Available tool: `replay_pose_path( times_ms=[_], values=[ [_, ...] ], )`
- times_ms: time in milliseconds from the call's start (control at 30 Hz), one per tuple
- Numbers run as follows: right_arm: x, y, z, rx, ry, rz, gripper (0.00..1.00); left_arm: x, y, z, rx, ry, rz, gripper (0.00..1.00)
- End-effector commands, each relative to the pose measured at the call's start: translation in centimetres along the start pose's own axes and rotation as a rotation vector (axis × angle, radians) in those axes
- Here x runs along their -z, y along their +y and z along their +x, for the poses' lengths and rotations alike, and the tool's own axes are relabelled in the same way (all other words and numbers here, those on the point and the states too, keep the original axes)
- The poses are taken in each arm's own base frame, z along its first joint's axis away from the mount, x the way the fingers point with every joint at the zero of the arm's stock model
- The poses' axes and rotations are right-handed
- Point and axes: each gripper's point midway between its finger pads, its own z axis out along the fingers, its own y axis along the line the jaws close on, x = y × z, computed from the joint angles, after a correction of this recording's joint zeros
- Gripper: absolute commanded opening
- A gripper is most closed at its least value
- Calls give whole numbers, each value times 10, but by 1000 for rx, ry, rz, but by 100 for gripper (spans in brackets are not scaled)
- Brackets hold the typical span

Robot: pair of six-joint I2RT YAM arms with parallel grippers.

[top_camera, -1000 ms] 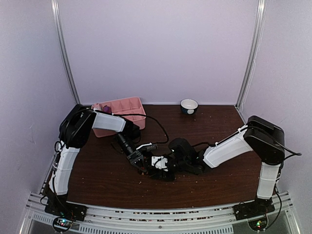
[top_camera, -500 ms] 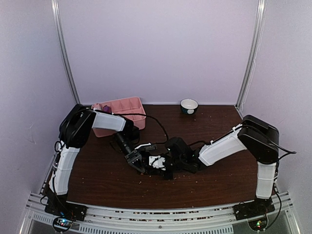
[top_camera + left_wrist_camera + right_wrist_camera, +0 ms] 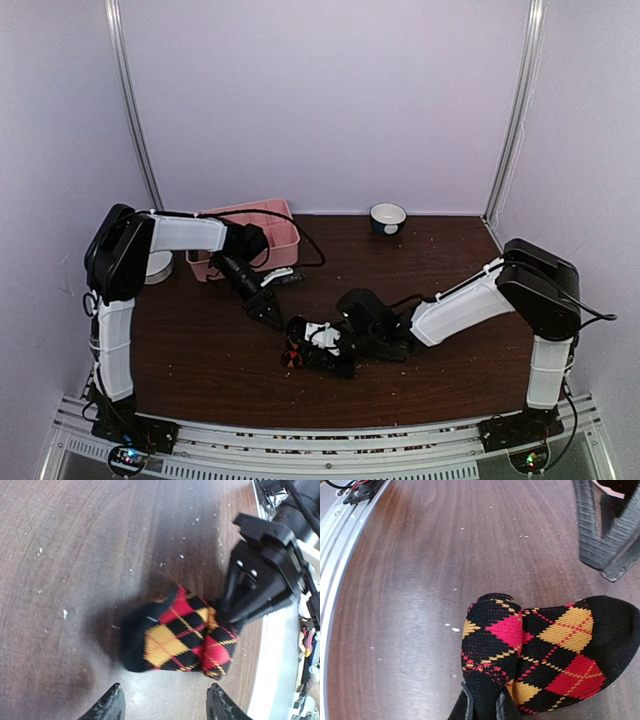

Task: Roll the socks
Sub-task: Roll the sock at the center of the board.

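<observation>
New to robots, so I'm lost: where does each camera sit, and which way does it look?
Top external: fixed above and behind, looking down at the table; both arms show.
Left wrist: on the left arm, looking down past its open left gripper at the argyle sock.
Right wrist: low on the right arm; its right gripper pinches the sock.
Shared: both wrist views show that sock.

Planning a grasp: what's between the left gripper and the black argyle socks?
Left wrist view: only bare brown wooden table between left gripper and black argyle socks.
</observation>
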Motion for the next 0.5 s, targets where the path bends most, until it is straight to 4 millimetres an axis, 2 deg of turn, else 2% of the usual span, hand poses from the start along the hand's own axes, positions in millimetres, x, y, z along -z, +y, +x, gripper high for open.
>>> replay_pose_path(
  times_ms=[0, 300, 467],
  values=[
    [-1, 34, 61, -182, 207, -54, 0, -7, 12, -11, -12, -4, -3, 56],
    [-6, 44, 72, -350, 259, -54, 0, -39, 21, -19, -59, 62, -28, 49],
    [-14, 45, 83, -413, 318, -58, 0, -42, 24, -36, -80, 46, -53, 47]
  ],
)
